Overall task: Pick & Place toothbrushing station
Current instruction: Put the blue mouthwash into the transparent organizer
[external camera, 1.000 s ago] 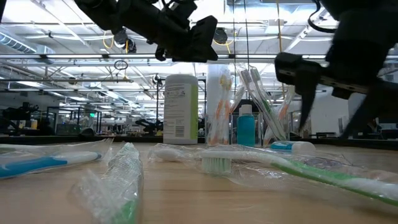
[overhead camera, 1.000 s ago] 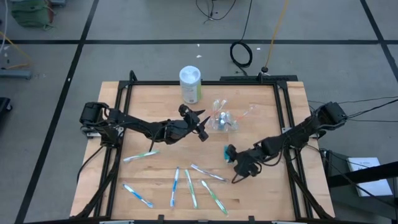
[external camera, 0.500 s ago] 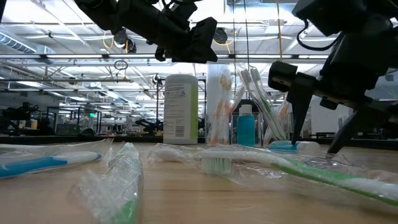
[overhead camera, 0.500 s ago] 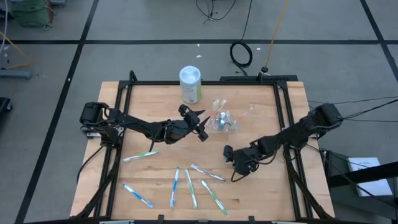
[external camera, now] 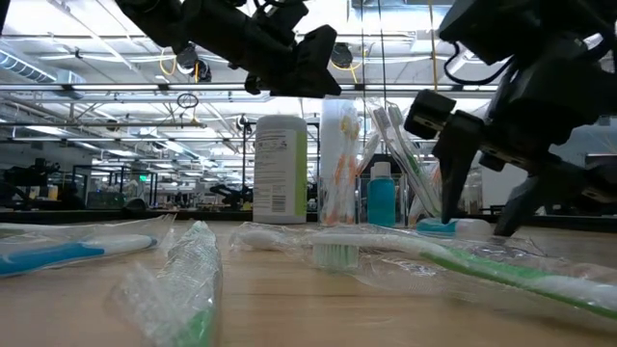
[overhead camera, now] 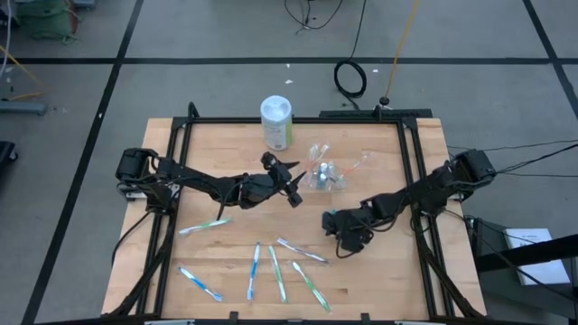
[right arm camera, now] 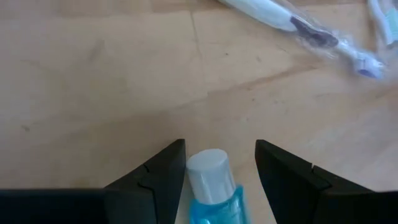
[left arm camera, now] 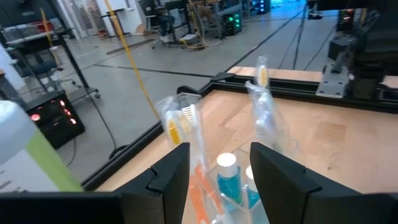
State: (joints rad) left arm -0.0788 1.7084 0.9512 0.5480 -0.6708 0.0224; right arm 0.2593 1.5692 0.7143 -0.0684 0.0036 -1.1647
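The clear cup (overhead camera: 323,174) stands at the table's far middle, holding wrapped toothbrushes and teal toothpaste tubes (left arm camera: 226,171). My left gripper (overhead camera: 294,188) hovers open just left of the cup, above the table, its fingers (left arm camera: 171,177) level and short of it. A teal toothpaste tube with a white cap (right arm camera: 208,177) lies on the wood right of centre (external camera: 445,226). My right gripper (right arm camera: 221,168) slants down over the tube. It is open, with one finger on each side of the cap and a gap showing.
A white-lidded, green-labelled canister (overhead camera: 276,122) stands at the far edge, left of the cup. Several wrapped toothbrushes lie loose on the near half (overhead camera: 254,271), one (overhead camera: 302,251) just near-left of my right gripper. A black frame (overhead camera: 411,162) borders the board.
My right gripper has moved toward the table's left and down, and its wrist has rolled. Its fingers now stand on either side of the tube, which has stayed where it lay. My left gripper has kept still.
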